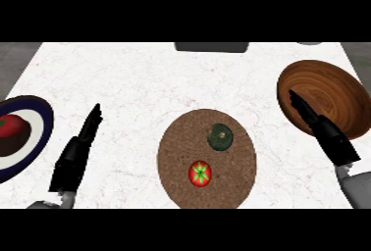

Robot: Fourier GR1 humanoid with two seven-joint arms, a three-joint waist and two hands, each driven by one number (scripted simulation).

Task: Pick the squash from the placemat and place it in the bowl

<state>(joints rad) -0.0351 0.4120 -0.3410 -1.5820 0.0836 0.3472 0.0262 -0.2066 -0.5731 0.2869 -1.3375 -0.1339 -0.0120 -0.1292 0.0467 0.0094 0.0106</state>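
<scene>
Since squash (pixel 220 137) sits upper right on the mat (pixel 181 147), centre frame, left of your right hand (pixel 330 139), use that one; it's nearer than left hand (pixel 72 159). Both sets of fingers straight, released, holding nothing.

Two hands are shown, both finished in plain matte black. The left hand (pixel 71 162) is shaped as a long, narrow wedge, broad at the wrist and tapered into thin, pointed fingers (pixel 92 120). The right hand (pixel 330 135) is built alike, blocky at its base and slim at the tips. Each is joined to a smooth light grey forearm: the right forearm (pixel 357 188) is rounded, while the left forearm (pixel 54 203) is barely seen.
</scene>
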